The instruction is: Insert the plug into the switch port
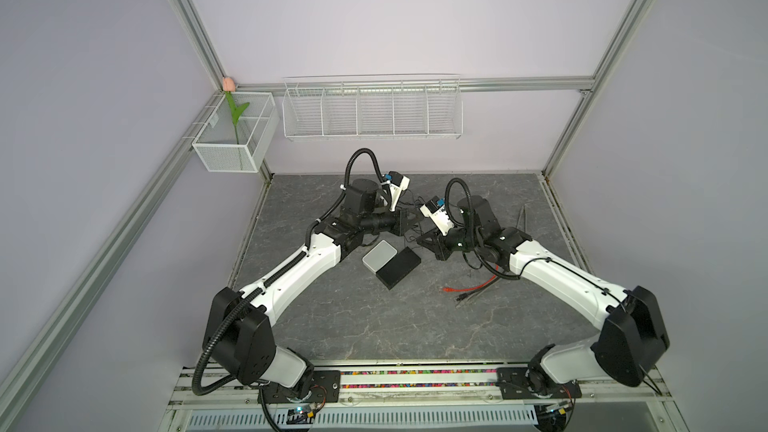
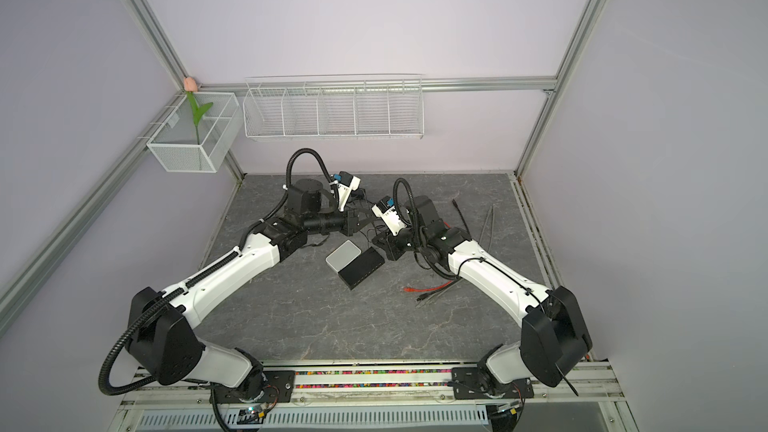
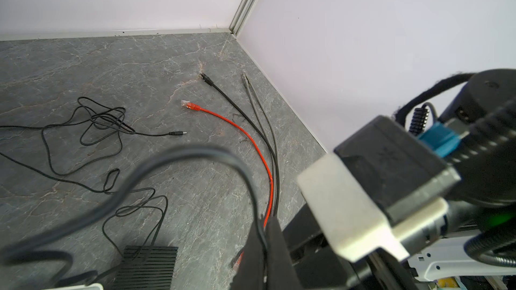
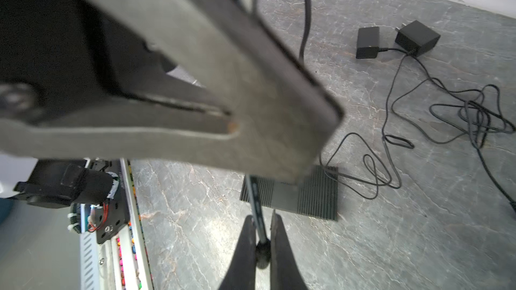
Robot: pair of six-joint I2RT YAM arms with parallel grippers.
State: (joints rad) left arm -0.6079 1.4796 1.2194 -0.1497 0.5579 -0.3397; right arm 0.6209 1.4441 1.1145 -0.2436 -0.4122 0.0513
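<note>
Both pincers are clenched on one black cable (image 4: 256, 205): the left pincer (image 3: 264, 235) grips it close to the right pincer (image 4: 261, 218), whose fingers (image 4: 282, 249) pinch it right beside its rounded dark end; the black ribbed switch (image 4: 307, 193) lies flat on the table (image 4: 391, 232) below and just ahead of the right pincer, untouched, a white box (image 1: 379, 256) just beside it

Both arms wore glossy white moulded link shells (image 1: 299, 268) dotted with small dark screws, joined by boxy matte-black joint housings (image 1: 241, 338). Ribbed black conduit (image 1: 360, 151) ran off the left arm. A black camera block (image 3: 391, 160) sat on a white bracket (image 3: 349, 205), with a blue connector (image 3: 441, 140) behind it. The flat black base plates (image 1: 328, 382) were bolted. The right gripper (image 4: 262, 216) had tapered black fingers (image 4: 243, 249).
</note>
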